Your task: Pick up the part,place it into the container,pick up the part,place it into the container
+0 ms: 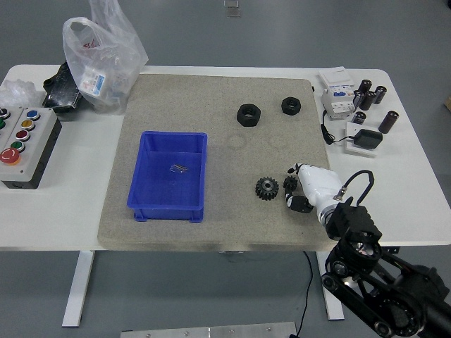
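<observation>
Gear (289,184) on the mat sits between the right hand's open fingers, beside another gear (266,188).

White table (70,225), grey mat (176,105) across its middle.
Left: button box (25,146), plastic bag (102,56). Right: breaker (338,95), capacitors (370,95).

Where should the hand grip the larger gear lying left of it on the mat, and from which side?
Grip the larger gear across its toothed rim, from above. It appears to lie flat on the grey mat, so only the rim and top face are exposed, and the teeth should resist slipping. The right hand is already beside it, on its right, at a smaller gear, so a short leftward shift should do.
</observation>
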Available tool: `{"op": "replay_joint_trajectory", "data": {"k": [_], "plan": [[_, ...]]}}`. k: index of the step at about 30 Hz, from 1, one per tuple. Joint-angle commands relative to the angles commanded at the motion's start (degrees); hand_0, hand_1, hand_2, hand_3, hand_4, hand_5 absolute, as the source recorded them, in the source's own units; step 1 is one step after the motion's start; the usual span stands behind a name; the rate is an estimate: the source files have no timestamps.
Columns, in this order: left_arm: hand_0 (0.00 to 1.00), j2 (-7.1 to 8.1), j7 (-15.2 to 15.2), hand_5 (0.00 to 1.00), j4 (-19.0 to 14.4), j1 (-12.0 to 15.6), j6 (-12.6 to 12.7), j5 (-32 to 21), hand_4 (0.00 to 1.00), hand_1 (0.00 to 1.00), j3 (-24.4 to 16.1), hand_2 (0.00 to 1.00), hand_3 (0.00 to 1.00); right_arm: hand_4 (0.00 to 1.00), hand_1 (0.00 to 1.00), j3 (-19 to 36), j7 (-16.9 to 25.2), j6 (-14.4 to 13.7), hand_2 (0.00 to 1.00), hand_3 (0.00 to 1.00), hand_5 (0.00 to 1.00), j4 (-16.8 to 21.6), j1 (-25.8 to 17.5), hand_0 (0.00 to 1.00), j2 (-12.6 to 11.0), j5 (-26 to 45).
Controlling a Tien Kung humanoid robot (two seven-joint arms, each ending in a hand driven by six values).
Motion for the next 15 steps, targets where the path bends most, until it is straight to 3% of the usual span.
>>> {"op": "replay_joint_trajectory", "data": {"k": [3, 4, 9, 10, 15], "plan": [[0.615, 0.00, 0.0, 0.372, 0.0, 0.0, 0.0, -0.1, 0.597, 0.587, 0.1, 0.565, 0.619, 0.571, 0.429, -0.1, 0.0, -0.2, 0.767, 0.797, 0.242, -0.4, 0.1, 0.185, 0.0, 0.2], [0.615, -0.01, 0.0, 0.372, 0.0, 0.0, 0.0, -0.1, 0.597, 0.587, 0.1, 0.565, 0.619, 0.506, 0.410, -0.2, 0.0, -0.4, 0.691, 0.765, 0.279, -0.6, 0.1, 0.177, 0.1, 0.3], [0.615, -0.06, 0.0, 0.372, 0.0, -0.1, -0.1, -0.1, 0.597, 0.587, 0.2, 0.565, 0.619, 0.506, 0.410, -1.1, 0.0, -1.4, 0.691, 0.765, 0.279, -1.6, 0.4, 0.177, 0.2, 0.9], [0.614, -0.07, 0.0, 0.373, 0.0, 0.0, -0.1, -0.1, 0.597, 0.587, 0.2, 0.565, 0.619, 0.255, 0.384, -1.3, 0.0, -1.6, 0.463, 0.631, 0.132, -1.7, 0.5, 0.161, 0.2, 1.0], [0.614, -0.05, -0.1, 0.373, 0.0, -0.1, -0.1, -0.1, 0.597, 0.587, 0.2, 0.565, 0.619, 0.255, 0.384, -1.8, 0.0, -2.6, 0.463, 0.631, 0.132, -2.3, 0.7, 0.161, 0.4, 1.2]]}}
